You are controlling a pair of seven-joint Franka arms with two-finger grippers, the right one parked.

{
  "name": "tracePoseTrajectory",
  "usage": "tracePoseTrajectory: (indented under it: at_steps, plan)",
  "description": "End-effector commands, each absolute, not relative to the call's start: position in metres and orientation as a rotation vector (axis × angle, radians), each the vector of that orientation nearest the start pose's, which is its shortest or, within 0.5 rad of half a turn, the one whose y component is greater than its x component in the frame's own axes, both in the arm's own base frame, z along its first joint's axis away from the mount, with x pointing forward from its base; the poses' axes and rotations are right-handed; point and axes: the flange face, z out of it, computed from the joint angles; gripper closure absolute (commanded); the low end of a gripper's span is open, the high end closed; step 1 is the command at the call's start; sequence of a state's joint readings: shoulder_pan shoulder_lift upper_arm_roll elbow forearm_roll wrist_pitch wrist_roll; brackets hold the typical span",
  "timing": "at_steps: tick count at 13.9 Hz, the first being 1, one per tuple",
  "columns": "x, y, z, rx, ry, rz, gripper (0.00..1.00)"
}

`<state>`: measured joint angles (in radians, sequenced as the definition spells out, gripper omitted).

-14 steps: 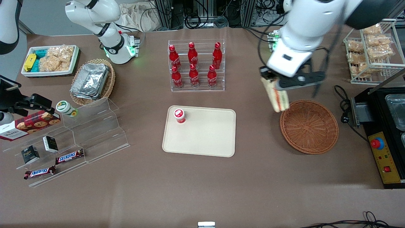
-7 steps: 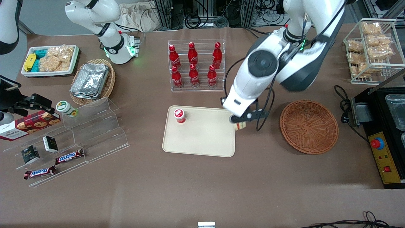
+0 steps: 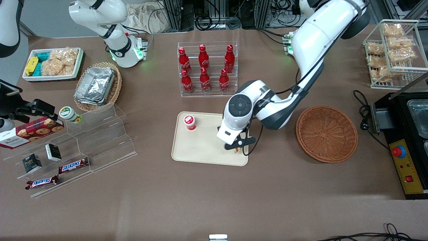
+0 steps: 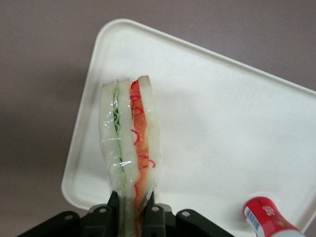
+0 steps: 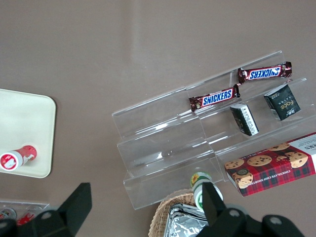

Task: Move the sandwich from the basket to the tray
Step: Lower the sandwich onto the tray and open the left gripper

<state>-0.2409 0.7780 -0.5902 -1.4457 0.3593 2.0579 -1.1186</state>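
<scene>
Now the gripper hangs low over the tray, near its corner toward the basket, fingers clamped on the sandwich. Bare tray surface lies between sandwich and a small red bottle on the tray

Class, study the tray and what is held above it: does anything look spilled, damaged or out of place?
Nothing stands out. The gripper holds the wrapped sandwich intact over the tray; a red-capped bottle stands upright on it.
</scene>
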Motion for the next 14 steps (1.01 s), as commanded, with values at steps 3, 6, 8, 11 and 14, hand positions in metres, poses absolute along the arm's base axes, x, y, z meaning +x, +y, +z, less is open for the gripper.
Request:
tracePoseTrajectory:
  at_steps: [3,6,8,11,14]
  plan:
    - [0.552,-0.463,0.251,-3.117,-0.387,0.129,0.76]
    - [0.552,-0.462,0.248,-3.116,-0.391,0.134,0.51]
    - [0.554,-0.462,0.250,-3.118,-0.400,0.135,0.20]
    - [0.561,-0.457,0.266,-3.107,-0.522,0.095,0.00]
    - [0.568,-0.445,0.342,-3.078,-0.712,-0.038,0.00]
